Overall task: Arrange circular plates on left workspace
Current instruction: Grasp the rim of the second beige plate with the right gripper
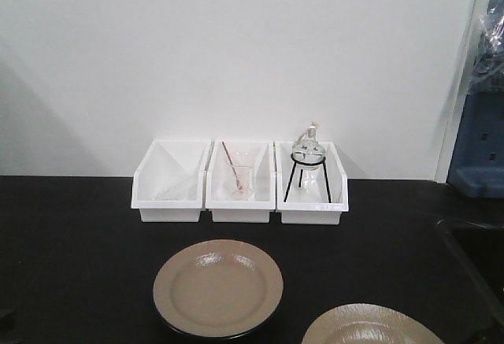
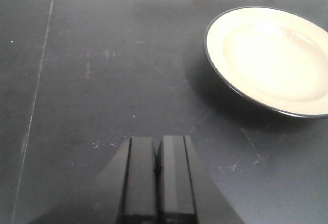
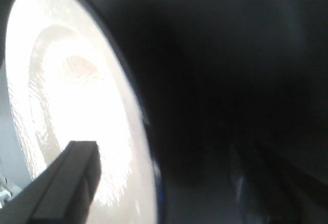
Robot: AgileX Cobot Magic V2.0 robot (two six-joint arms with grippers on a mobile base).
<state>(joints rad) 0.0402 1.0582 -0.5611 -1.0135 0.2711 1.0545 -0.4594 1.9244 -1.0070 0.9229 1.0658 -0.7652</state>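
One circular plate (image 1: 218, 287), beige with a dark rim, lies flat on the black countertop (image 1: 71, 242) in front of the bins. It also shows in the left wrist view (image 2: 271, 55), up and right of my left gripper (image 2: 159, 141). That gripper is shut and empty, low over bare countertop (image 2: 92, 80). A second circular plate (image 1: 370, 327) is cut off by the bottom edge. In the right wrist view this plate (image 3: 72, 80) is very close and seen at a slant. My right gripper (image 3: 161, 149) is open, its jaws either side of the plate's rim. One finger (image 3: 77, 183) is over the bright top face.
Three white bins (image 1: 240, 183) stand in a row against the back wall. The middle one holds a glass beaker with a rod, the right one a round flask on a black stand (image 1: 308, 163). A recessed sink (image 1: 476, 257) lies at the right.
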